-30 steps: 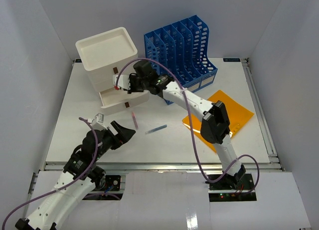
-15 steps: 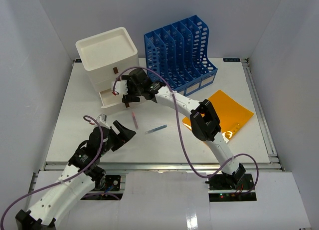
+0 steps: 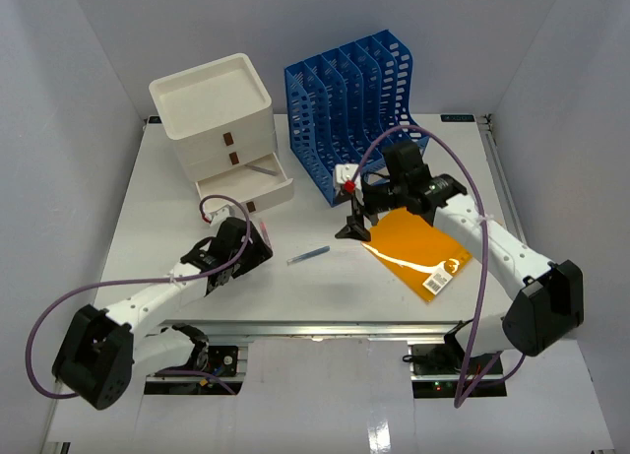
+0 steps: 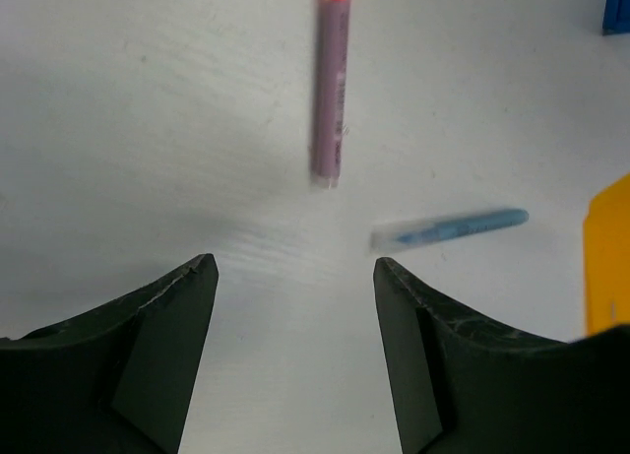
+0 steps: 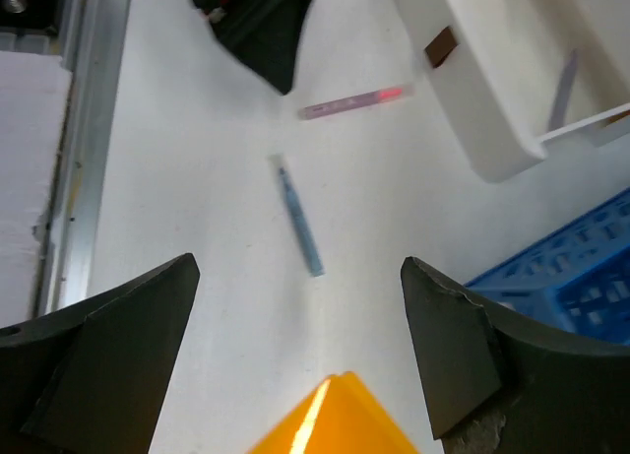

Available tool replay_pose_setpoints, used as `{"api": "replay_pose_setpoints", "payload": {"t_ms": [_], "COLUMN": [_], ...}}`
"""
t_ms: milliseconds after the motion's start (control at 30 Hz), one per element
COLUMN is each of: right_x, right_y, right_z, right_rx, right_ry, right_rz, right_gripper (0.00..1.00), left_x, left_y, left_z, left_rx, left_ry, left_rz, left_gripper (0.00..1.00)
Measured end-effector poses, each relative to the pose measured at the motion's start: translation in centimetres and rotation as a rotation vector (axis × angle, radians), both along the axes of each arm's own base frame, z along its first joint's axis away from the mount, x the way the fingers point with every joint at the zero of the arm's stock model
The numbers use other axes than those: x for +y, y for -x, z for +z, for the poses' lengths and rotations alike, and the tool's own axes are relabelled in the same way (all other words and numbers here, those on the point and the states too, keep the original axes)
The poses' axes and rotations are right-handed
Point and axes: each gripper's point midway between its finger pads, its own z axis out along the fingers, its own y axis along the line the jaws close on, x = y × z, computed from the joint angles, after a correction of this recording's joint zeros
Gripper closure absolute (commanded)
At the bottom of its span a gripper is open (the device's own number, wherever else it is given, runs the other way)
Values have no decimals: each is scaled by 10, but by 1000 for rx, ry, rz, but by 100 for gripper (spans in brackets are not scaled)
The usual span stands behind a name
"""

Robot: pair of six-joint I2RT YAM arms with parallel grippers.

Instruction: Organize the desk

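1. Tidying looks barely begun — one grey pen (image 5: 563, 85) lies in the open drawer (image 5: 492, 109), upper left of the desk (image 3: 148, 218) that fills the top view.
2. Left to do: one pink pen (image 4: 330, 90) and one blue pen (image 3: 307, 255) lie loose at centre; one orange folder (image 3: 413, 239) lies below one blue file rack (image 3: 354, 90).
3. Left gripper (image 4: 293, 265) and right gripper (image 3: 354, 226) — jaws wide, holding nothing.

White surface on my screens, with blue, orange and purple on it.
I see the large flat white desk (image 3: 148, 232) with a silver-grey rail (image 3: 325, 324), a white plastic drawer box (image 3: 212, 104) with small brown handles (image 3: 234, 157), and a bright blue plastic file rack (image 3: 359, 90), its walls patterned with rows of oval holes. The flat orange folder (image 3: 418, 242) carries a white barcode label (image 3: 443, 274). The slim purple pen (image 4: 328, 90) has a pink-red end; the slim blue pen (image 4: 453, 227) has a clear end. The left gripper (image 4: 295, 265) and the right gripper (image 5: 297, 267) both show black fingers.
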Motion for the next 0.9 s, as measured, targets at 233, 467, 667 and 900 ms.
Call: {"api": "replay_pose_setpoints", "payload": {"t_ms": [233, 467, 667, 900], "right_x": [-89, -115, -126, -129], "right_y": [22, 30, 27, 29], "right_z": [-50, -24, -17, -14], "right_rx": [206, 178, 189, 191], "right_ry": [-35, -190, -251, -273], "right_rz": [-171, -201, -219, -220], "right_gripper": [9, 9, 9, 9], "left_x": [-13, -11, -6, -3], "left_y": [-63, -87, -94, -90], "left_z": [-3, -31, -37, -39], "left_rx": [-19, 38, 65, 70], "left_ry": [-141, -272, -355, -414], "left_rz": [8, 17, 32, 23], "left_gripper": [34, 55, 69, 89]}}
